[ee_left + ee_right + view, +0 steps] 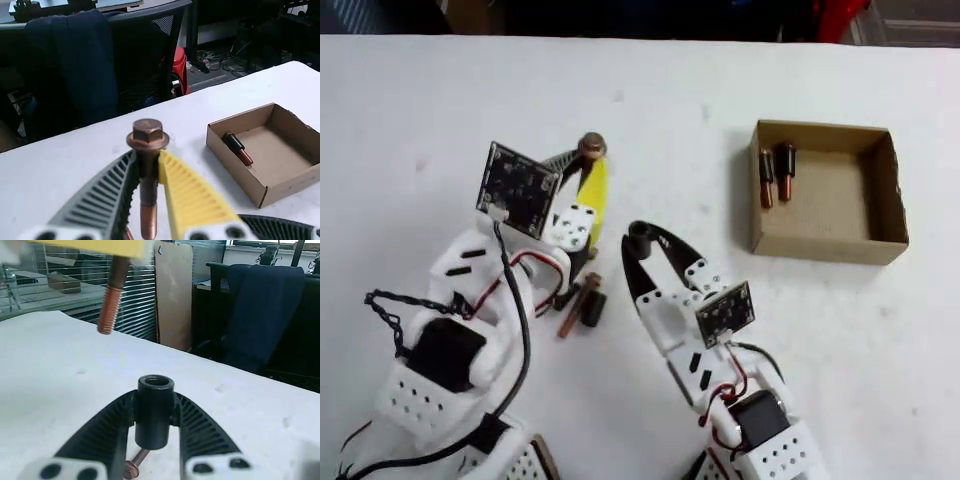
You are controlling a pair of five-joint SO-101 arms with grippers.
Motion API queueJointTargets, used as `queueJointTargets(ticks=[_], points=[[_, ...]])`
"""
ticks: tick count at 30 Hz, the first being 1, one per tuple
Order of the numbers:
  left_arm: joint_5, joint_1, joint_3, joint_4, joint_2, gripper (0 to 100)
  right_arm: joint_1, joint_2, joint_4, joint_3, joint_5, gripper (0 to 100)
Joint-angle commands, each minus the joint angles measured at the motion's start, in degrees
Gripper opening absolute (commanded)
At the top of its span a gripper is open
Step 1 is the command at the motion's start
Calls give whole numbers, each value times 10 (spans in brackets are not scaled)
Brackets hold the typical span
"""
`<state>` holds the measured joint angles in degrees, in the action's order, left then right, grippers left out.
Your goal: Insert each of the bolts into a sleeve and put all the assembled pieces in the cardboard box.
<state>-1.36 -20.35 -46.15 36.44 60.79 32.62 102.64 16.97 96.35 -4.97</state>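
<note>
My left gripper (pixel 148 156), one finger black and one yellow, is clenched on a copper bolt (pixel 148 190). The bolt stands upright, with its hex head above the fingertips and its threaded end hanging free below, clear of the surface. My right gripper (pixel 154 400), with both fingers black, grasps a black sleeve (pixel 154 415). The sleeve is also upright, its open bore facing up. The bolt hangs off to one side of the sleeve and higher, not over the opening. From above, both arms stretch from the near edge toward the middle of the white table (pixel 720 80). The left one leans rightward and the right one leans leftward, so the two tips sit near each other but apart. Between the arms a loose bolt (pixel 570 320) lies flat on the table with a second sleeve (pixel 592 306) just beside it. To the right, well apart from both grippers, sits the open cardboard box (pixel 820 243). Two assembled pieces (pixel 775 175) lie side by side against its left wall. Beyond the far table edge there is a chair (pixel 150 45) draped with a dark garment (pixel 70 65). Window blinds (pixel 135 305) and a leaning wooden board (pixel 172 295) are also there.
</note>
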Motion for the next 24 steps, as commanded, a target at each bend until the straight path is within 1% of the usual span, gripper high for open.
queueJointTargets(ticks=[1, 7, 10, 15, 24], points=[[4, -14, -6, -57, 17, 23, 4, 4, 5, 5, 6, 16], [4, -52, -12, -115, 17, 23, 2, 4, 9, 5, 6, 16], [9, -71, -12, -132, 17, 23, 2, 4, 9, 5, 6, 16], [119, -69, -13, -135, 17, 23, 1, 4, 9, 5, 6, 16], [127, -67, -68, -139, 18, 24, 1, 4, 9, 5, 6, 16]])
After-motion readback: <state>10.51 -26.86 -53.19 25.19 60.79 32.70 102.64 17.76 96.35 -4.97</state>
